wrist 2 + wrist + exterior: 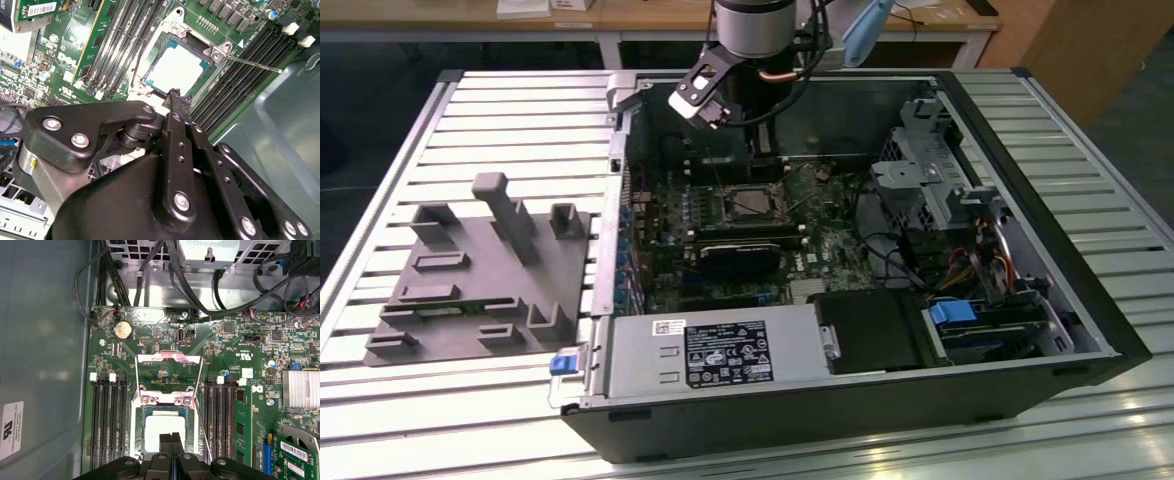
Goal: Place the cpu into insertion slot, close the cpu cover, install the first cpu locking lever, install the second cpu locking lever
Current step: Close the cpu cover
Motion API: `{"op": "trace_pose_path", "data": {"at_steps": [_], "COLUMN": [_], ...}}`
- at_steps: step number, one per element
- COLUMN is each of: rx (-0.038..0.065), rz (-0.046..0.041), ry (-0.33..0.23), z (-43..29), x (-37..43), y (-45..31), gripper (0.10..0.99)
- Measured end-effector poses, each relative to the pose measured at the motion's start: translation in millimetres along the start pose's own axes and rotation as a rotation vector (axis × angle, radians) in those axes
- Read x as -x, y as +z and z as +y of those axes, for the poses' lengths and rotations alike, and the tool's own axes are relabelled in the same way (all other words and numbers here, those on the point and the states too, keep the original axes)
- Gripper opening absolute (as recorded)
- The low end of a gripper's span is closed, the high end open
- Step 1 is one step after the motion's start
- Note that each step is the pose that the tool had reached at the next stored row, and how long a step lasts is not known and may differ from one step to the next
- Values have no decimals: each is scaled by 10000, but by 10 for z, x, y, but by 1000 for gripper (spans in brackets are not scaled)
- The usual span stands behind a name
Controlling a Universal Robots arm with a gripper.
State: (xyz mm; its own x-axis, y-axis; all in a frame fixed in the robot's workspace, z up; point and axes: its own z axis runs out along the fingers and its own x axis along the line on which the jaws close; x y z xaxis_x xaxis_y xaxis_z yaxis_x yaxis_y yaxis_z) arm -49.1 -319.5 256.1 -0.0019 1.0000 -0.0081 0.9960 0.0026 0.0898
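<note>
The chip [152, 432] already sits flat in the socket [140, 435], pale top up, inside the open computer case [881, 400] on the bench [480, 100]. In the exterior view the socket lies on the green board [667, 260] at about 6 o'clock from the claw [762, 152], close under it. A grey plastic jig [480, 270] sits on the bench at 9 o'clock from the case, well apart from the work.

The claw's two fingers are pressed together tip to tip with nothing between them. In both wrist views their joined tip hangs just over the near edge of the chip; I cannot tell whether it touches.

The cover [169, 359] is not yet down. In the first wrist view it is swung back from its hinge on the side of the socket away from the claw, and the board shows through its window. In the second wrist view a thin lever rod [252, 64] runs out from one corner of the socket, and it looks unlatched.

So the placing looks done and the cover step is in hand. My judgement is that closing the cover calls for the claw to reach past the chip to the cover's free edge. It would have to tip the frame over the hinge without dragging across the chip or catching the rod.
</note>
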Motion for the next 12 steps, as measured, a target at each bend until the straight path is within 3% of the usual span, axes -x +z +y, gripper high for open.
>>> {"op": "trace_pose_path", "data": {"at_steps": [12], "rx": [0], "rz": [0], "ry": [0], "z": [3], "x": [0], "y": [-34], "gripper": [102]}}
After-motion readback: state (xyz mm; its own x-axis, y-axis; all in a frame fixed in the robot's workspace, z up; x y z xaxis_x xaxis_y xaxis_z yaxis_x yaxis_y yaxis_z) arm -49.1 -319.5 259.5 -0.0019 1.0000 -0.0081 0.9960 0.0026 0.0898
